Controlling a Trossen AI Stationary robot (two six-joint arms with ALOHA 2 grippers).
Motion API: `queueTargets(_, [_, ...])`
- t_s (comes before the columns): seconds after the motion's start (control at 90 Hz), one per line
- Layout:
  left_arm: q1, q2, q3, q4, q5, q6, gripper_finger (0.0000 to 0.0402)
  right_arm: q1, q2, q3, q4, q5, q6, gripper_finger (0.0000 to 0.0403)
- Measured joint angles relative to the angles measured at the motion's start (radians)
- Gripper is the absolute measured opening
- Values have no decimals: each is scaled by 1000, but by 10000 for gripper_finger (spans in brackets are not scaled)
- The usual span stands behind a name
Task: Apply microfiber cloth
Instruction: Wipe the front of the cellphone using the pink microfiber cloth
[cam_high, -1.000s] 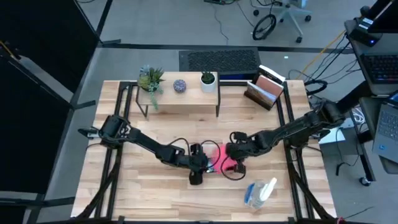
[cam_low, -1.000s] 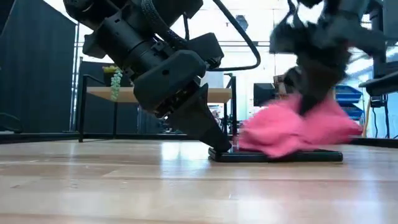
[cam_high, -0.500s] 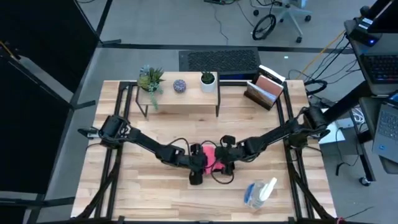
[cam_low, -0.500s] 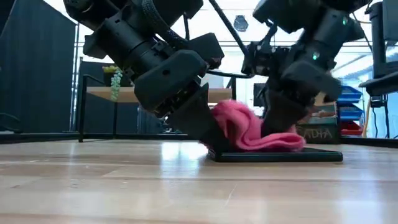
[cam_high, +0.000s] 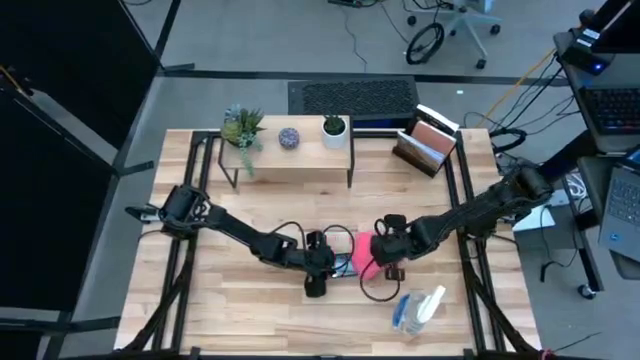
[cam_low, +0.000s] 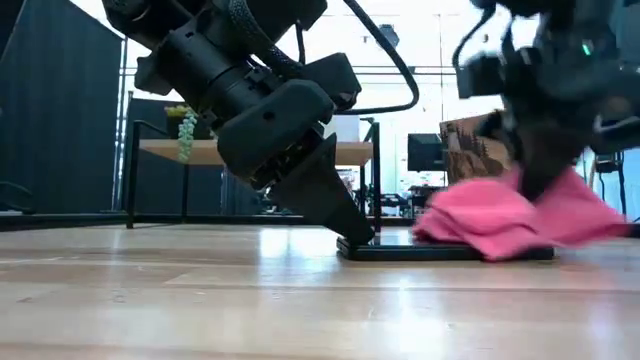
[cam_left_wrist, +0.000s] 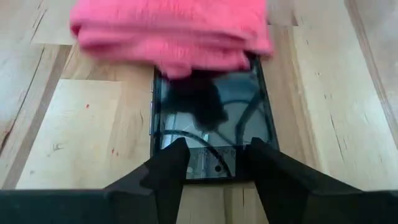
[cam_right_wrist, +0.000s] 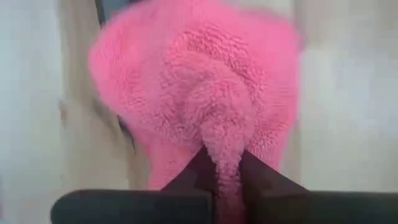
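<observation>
A black smartphone (cam_left_wrist: 211, 124) lies flat on the wooden table, near its middle. The bright pink microfiber cloth (cam_high: 364, 253) lies bunched on the phone's right end (cam_low: 520, 252), part of it spilling onto the table. My right gripper (cam_right_wrist: 221, 168) stands over the cloth, shut on it. My left gripper (cam_left_wrist: 214, 165) is open at the phone's left end, slanting down from the table's left side. My left gripper rests both spread fingertips (cam_left_wrist: 174, 163) on the phone's face at its left end (cam_low: 352, 240), slanting down from the left. The phone lies flat on the table under them. My right gripper pinches a gathered ridge in the middle of the cloth (cam_right_wrist: 219, 140) between its two fingers, from above, pointing down. The cloth's underside lies on the phone's right end and spreads out around the fingers.
A clear spray bottle (cam_high: 418, 308) with blue liquid lies near the front right of the table. A small wooden shelf (cam_high: 288, 150) with plants stands at the back, a holder (cam_high: 425, 140) with boards at the back right. Black rails (cam_high: 190, 250) run along both sides.
My right gripper swept the cloth along the phone toward the table's left, up to my left gripper's fingers, then drew it back to the phone's right end. The cloth stayed bunched and on the phone throughout. The phone has not moved.
</observation>
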Motion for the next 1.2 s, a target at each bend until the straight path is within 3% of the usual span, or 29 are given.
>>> queueTargets(0.178, [0,0,0,3,0,-1,164,8,25,5,442,30,-68,4])
queueTargets(0.311, [0,0,0,5,-3,-1,164,7,112,2,544,7,-75,4])
queueTargets(0.622, [0,1,0,7,-2,0,164,20,294,18,333,-22,-15,4])
queueTargets(0.833, [-3,4,-3,-11,3,-2,164,48,211,7,135,-54,-20,4])
queueTargets(1.0, [-2,4,-2,-18,4,-1,164,47,125,-1,-70,-20,-5,4])
queueTargets(1.2, [-2,4,-2,-19,4,-1,164,46,115,-1,60,3,-3,4])
